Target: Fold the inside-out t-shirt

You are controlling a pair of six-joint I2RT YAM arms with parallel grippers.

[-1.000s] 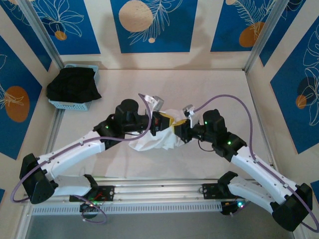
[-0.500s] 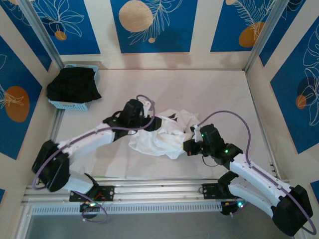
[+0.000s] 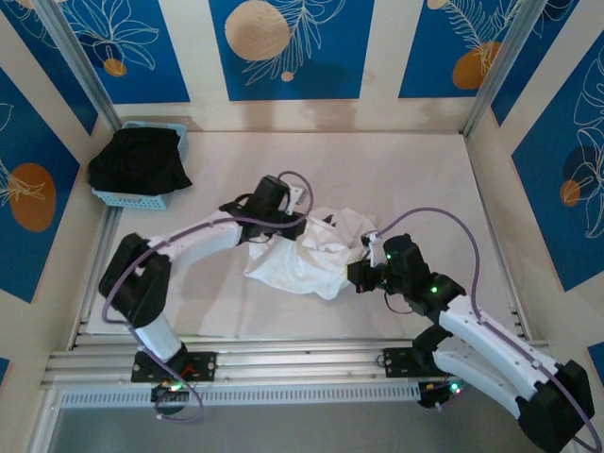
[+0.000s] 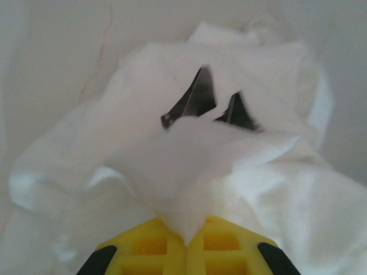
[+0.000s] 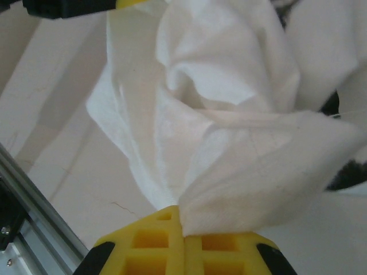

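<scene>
Left claw point(image 4: 186, 232) came down, pinching white t-shirt point(image 3: 294, 266), right claw point(image 5: 182, 226) pinching too

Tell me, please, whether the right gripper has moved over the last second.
Yes. The right gripper, shut on the t-shirt, has drawn back toward the aluminium rail at the near edge.

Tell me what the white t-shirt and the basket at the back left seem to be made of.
t-shirt: thin, soft white cloth with a matte finish. It bunches into loose creases, and a fine weave shows in the right wrist view.
basket: probably light blue plastic, judging by its slotted lattice wall. It is too small to be sure.
</scene>
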